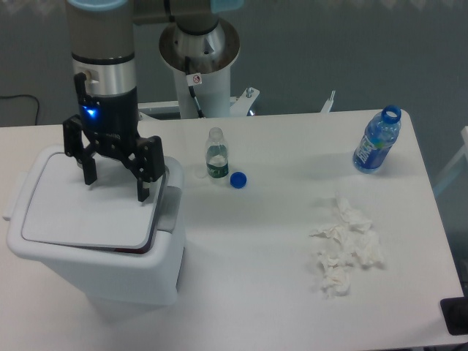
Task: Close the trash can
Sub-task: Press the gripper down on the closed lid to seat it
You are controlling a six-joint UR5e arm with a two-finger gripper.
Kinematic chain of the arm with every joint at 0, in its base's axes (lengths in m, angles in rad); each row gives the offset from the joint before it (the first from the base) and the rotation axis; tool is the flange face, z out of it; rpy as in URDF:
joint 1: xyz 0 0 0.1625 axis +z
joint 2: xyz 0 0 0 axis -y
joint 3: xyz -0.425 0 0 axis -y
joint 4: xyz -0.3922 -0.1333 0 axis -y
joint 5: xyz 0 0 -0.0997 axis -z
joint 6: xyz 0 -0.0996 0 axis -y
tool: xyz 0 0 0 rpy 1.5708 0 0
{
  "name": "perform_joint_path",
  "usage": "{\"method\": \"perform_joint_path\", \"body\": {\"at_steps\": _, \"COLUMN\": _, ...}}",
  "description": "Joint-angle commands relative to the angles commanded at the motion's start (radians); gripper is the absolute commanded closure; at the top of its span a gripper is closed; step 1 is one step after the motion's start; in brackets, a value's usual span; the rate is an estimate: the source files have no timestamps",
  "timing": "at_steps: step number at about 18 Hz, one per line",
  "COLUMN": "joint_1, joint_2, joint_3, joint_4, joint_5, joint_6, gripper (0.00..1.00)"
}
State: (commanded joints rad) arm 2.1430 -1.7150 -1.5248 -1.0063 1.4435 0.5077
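The white trash can (102, 270) stands at the table's front left. Its flat white lid (80, 208) lies nearly level on the rim, with a thin dark gap still showing along its front and right edges. The grey latch tab (171, 208) is on the right rim. My gripper (115, 185) hangs over the lid's back right part, open, its two black fingers spread wide with nothing between them. The right fingertip (142, 194) sits at the lid's right edge; whether it touches the lid I cannot tell.
A small clear uncapped bottle (216, 154) stands mid-table with its blue cap (238, 179) beside it. A blue water bottle (377, 141) stands at the back right. Crumpled white tissues (344, 246) lie at the right front. The robot's base (199, 51) is behind the table.
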Motion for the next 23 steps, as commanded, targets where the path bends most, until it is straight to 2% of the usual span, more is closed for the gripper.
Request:
{"method": "perform_joint_path", "body": {"at_steps": 7, "joint_1": 0.002, "joint_2": -0.014, "joint_3": 0.0, "joint_4": -0.002, "joint_5": 0.0, "joint_6": 0.012, "gripper": 0.0}}
{"method": "perform_joint_path", "body": {"at_steps": 23, "joint_1": 0.015, "joint_2": -0.003, "joint_3": 0.008, "joint_4": -0.008, "joint_5": -0.005, "joint_6": 0.012, "gripper": 0.0}}
